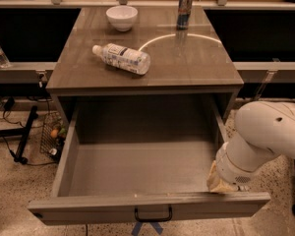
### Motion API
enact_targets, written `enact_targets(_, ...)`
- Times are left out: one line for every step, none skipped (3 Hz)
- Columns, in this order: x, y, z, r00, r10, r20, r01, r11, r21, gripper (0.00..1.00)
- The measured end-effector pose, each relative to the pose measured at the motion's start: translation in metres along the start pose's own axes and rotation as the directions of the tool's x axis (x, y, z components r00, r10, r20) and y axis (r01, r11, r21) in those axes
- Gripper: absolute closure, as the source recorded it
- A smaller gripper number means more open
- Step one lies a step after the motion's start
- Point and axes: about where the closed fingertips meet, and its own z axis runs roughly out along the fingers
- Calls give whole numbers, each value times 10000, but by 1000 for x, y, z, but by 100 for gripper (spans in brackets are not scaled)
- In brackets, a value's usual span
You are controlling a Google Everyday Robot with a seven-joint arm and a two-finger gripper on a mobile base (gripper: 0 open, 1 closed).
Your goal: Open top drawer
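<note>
Your gripper [219, 180] sits low in the right front corner of the top drawer [88, 211], just behind the front panel and beside the right wall. The bulky white wrist of the arm [270, 132] hides it, so you cannot tell whether the jaws are wide or narrow.

The drawer itself stands pulled far out from under the tabletop [196, 63], with its deep grey floor in plain view. Its dark handle [153, 214] is at the middle of the front, well apart from the gripper. Judged from that, the opening is as good as done, and your job now is to finish cleanly.

- Do not haul any further. The drawer looks near the end of its travel, and a pull from one corner would likely twist it on its runners or drag the whole cabinet.
- Ease off any pressure on the front panel first, then lift straight up until the wrist clears the front lip and the right wall.
- Only then swing the arm away.

Move gently. A bottle [122, 59] lies on its side on the tabletop and could roll if the cabinet is jolted. A bowl [121, 17] and a can [185, 4] stand upright farther back.
</note>
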Motion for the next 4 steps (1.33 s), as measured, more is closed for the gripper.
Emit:
enact_targets(0, 0, 0, 10000, 0, 1, 0, 10000, 2, 100)
enact_targets(-12, -60, -55, 9938, -299, 1072, 96, 9826, 1856, 100)
enact_targets(-19, -115, -132, 9789, -682, 1925, -99, 9257, 3781, 100)
enact_targets(-25, -145, -187, 9692, -875, 2303, -335, 8794, 4749, 100)
